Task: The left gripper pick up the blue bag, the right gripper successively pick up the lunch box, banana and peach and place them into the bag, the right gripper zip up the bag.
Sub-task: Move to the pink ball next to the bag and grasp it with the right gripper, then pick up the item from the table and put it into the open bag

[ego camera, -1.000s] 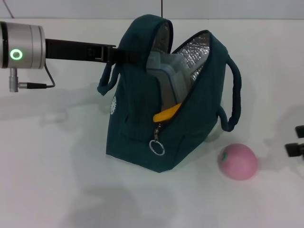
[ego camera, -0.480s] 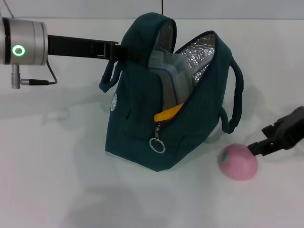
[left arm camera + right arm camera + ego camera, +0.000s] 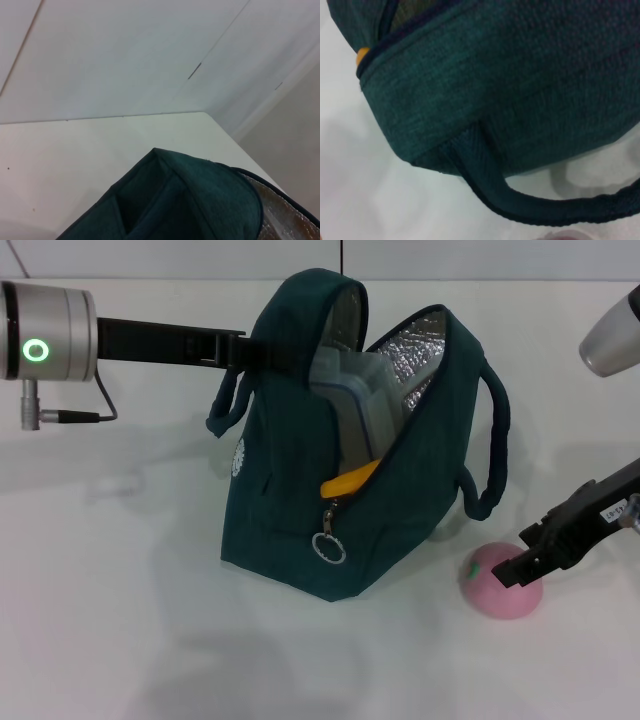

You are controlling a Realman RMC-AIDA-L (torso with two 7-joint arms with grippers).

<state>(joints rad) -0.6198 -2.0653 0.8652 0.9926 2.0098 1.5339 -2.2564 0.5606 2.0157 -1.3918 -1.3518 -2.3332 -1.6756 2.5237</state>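
Right end effector (image 3: 512, 570) now down on peach (image 3: 495, 587) beside blue bag (image 3: 350, 470), grip unclear; last item pending.

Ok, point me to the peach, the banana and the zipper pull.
peach (image 3: 492, 590): head view, its pink lower front.
banana (image 3: 350, 481): head view, yellow end showing in the bag's opening.
zipper pull (image 3: 330, 549): head view, the metal ring.

A plain white table (image 3: 120, 620) meets a pale wall (image 3: 125, 55) behind it.
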